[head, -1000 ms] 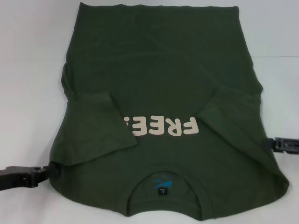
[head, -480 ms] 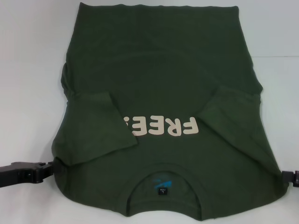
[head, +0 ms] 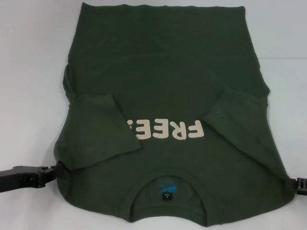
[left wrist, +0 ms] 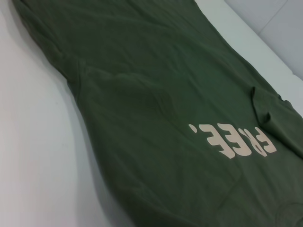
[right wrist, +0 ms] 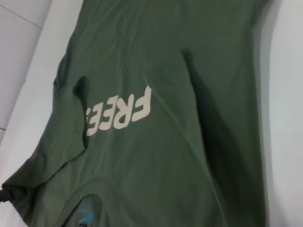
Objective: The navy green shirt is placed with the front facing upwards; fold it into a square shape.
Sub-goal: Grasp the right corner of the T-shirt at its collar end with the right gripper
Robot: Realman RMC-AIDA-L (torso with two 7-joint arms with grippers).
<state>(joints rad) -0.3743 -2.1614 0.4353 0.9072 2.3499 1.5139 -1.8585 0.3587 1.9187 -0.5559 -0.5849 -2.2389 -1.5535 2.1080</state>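
The shirt (head: 163, 96) lies face up on the white table (head: 29, 72), filling the centre of the head view, collar at 6 o'clock and hem at 12. Both sleeves are already folded inward over the chest, the left one covering the end of the "FREE" print (head: 165, 130). The body is not yet folded, so most of the squaring looks left to do. The left gripper (head: 50, 173) touches the shoulder edge at 8 o'clock; the right gripper (head: 298, 184) sits at the opposite edge, around 4. The left one is nearly shut, the right one fully open.
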